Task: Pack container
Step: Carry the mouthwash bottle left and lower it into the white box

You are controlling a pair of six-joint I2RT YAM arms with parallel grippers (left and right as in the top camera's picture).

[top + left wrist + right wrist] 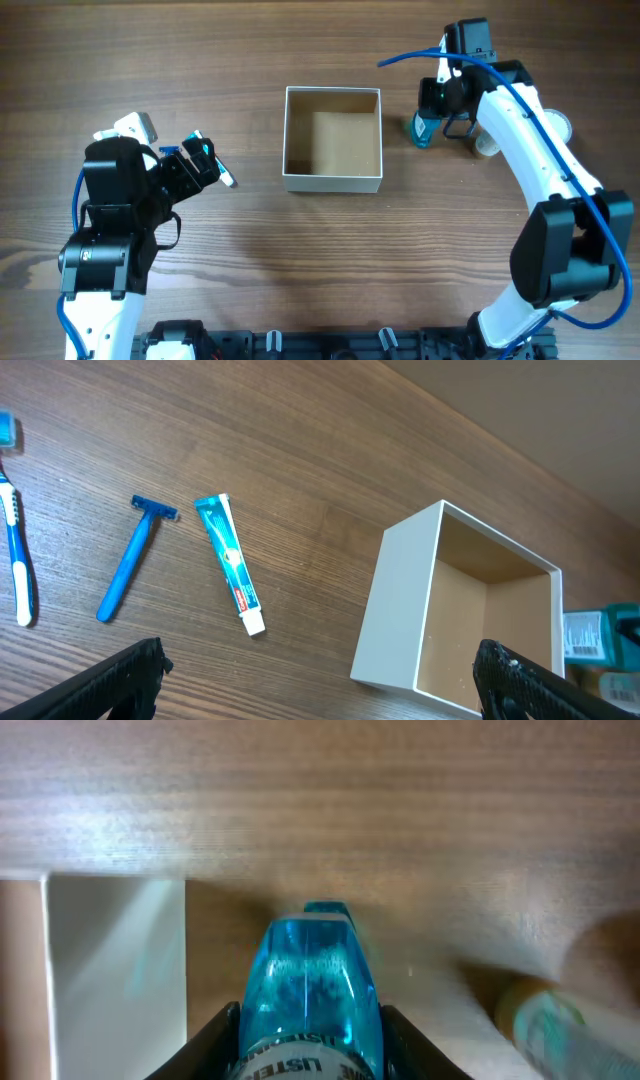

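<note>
Container [332, 183] sits mid-table, open top up, white walls, tan cardboard inside. Right gripper [310, 1042] is just off the box's right side, fingers clamped on a translucent blue bottle [308, 980]; bottle is outside the box, near its wall. Left gripper [320, 695] is at the table's [300, 270] left, well apart from the box, fingers spread wide, holding nothing. Below it, lying flat: toothpaste tube [230, 563], blue razor [130, 565], toothbrush [18, 550], side by side, not touching.
</note>
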